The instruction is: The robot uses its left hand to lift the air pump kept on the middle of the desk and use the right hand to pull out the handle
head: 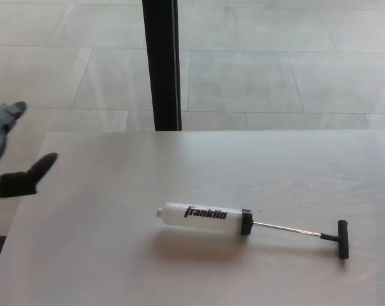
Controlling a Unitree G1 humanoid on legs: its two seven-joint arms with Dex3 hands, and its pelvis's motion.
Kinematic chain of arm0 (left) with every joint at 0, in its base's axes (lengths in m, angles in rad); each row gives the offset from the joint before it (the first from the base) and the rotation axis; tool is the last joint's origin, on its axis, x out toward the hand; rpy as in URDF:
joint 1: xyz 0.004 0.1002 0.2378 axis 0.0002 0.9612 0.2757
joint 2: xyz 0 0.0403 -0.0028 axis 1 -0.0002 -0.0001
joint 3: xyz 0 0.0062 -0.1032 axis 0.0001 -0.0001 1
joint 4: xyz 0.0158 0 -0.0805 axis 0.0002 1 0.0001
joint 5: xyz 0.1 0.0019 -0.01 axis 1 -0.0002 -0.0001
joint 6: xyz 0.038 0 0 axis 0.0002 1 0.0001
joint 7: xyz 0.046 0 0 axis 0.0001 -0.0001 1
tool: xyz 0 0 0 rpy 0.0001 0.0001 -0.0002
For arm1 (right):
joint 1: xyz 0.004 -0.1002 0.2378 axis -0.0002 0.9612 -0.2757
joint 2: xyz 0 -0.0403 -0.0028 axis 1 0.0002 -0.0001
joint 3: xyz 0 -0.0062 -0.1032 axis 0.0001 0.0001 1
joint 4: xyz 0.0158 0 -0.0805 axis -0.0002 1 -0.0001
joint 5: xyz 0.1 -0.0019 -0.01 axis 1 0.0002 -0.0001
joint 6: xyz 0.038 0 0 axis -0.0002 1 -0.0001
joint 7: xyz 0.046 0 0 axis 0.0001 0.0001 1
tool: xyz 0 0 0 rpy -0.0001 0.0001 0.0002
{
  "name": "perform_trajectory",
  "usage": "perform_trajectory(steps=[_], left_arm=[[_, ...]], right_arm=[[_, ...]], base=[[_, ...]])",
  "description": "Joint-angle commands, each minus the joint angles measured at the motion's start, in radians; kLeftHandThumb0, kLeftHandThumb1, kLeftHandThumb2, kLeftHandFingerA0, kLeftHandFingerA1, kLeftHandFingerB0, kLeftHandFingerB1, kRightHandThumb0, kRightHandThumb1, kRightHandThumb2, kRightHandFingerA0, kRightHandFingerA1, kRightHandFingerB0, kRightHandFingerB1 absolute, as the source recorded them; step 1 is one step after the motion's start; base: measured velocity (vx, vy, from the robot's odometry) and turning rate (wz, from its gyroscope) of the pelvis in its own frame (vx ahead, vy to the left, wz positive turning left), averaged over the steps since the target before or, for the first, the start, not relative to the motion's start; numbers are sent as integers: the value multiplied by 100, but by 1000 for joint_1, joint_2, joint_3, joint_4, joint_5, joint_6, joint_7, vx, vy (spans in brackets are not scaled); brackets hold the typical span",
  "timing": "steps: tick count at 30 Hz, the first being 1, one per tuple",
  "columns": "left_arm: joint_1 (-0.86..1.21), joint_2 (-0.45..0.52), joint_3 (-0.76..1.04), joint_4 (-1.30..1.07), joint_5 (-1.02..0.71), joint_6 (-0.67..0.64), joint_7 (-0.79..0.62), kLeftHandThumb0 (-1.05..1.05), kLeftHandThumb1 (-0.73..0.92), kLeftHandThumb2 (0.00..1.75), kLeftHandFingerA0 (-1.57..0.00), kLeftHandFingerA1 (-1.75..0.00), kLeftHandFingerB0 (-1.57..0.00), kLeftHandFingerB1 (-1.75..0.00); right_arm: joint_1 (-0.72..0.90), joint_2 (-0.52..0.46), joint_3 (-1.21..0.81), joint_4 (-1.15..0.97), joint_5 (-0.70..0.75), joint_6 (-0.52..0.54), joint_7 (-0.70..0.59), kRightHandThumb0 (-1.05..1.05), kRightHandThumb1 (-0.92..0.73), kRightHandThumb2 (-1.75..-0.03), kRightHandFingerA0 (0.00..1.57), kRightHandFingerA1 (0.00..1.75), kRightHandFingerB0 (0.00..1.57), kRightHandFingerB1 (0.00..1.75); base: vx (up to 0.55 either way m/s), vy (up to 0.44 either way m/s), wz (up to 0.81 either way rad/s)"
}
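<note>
Near the middle of the bench you see the air pump lying flat on its side. Its white tube says "Franklin" in black letters. A thin metal rod sticks out of the tube's black end, and the black handle sits at the tip of the rod, toward the right side of the view. The rod is pulled out. Nothing touches the pump. Your left hand is at the left edge of the bench, well apart from the pump, with its fingers spread and nothing in it. Your right hand does not show at all.
</note>
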Motion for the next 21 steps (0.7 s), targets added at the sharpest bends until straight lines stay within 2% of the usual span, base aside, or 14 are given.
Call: perform_trajectory(steps=[1,2,3,4,6,7,8,12,13,14,15,16,17,21], left_arm=[[239,225,762,374,-550,-6,-24,-69,79,64,0,-42,-8,-36],[260,236,790,441,-557,-30,15,-73,57,97,-1,-49,-5,-43],[279,241,817,494,-560,-43,62,-74,58,96,-3,-54,-5,-48],[294,233,835,513,-564,-58,91,-38,52,108,-5,-56,0,-51],[297,224,847,530,-568,-77,115,-38,52,108,-5,-56,0,-51],[347,217,825,580,-561,-151,98,-63,62,103,0,-47,-1,-43],[386,209,804,615,-543,-172,95,-69,84,65,0,-59,-9,-48],[382,163,848,708,-563,-98,188,-69,78,63,-10,-65,-7,-44],[386,143,853,714,-573,-114,183,-39,57,112,-2,-55,0,-53],[389,134,853,714,-574,-121,177,-39,57,112,-2,-55,0,-53],[396,121,844,725,-569,-133,169,-65,83,63,-13,-64,-8,-43],[404,108,837,739,-564,-151,162,-67,66,94,-13,-62,-5,-50],[422,98,816,739,-548,-121,129,-71,82,63,-13,-62,-14,-42],[419,82,878,749,-589,-101,151,-70,77,61,-17,-60,-20,-42]], right_arm=[[162,-400,-475,507,226,-139,-61,-97,-67,-104,0,16,12,15],[183,-413,-507,541,245,-159,-72,-92,-64,-104,0,26,5,13],[207,-424,-535,564,259,-152,-84,-87,-72,-81,0,0,2,21],[219,-430,-555,576,270,-140,-91,-81,-71,-82,0,0,1,19],[222,-439,-573,594,281,-134,-95,-81,-71,-82,0,0,1,19],[232,-438,-610,626,307,-138,-135,-90,-83,-65,0,0,0,33],[238,-429,-654,650,343,-140,-159,-96,-68,-108,0,23,12,10],[242,-353,-784,664,467,-160,-138,-86,-71,-105,0,27,0,19],[245,-348,-786,671,464,-148,-143,-91,-74,-108,0,22,0,13],[245,-348,-784,676,459,-136,-149,-91,-74,-108,0,22,0,13],[246,-343,-780,693,450,-125,-153,-85,-71,-104,0,26,0,16],[241,-335,-784,714,451,-124,-160,-77,-65,-100,0,33,2,23],[241,-314,-799,726,464,-136,-152,-76,-63,-97,0,29,0,21],[234,-281,-830,758,474,-139,-145,-84,-66,-99,0,24,3,15]], base=[[0,0,0],[0,0,0],[0,0,0],[0,0,0],[0,0,0],[0,0,0],[0,0,0],[0,0,0],[0,0,0],[0,0,0],[0,0,0],[0,0,0],[0,0,0],[0,0,0]])
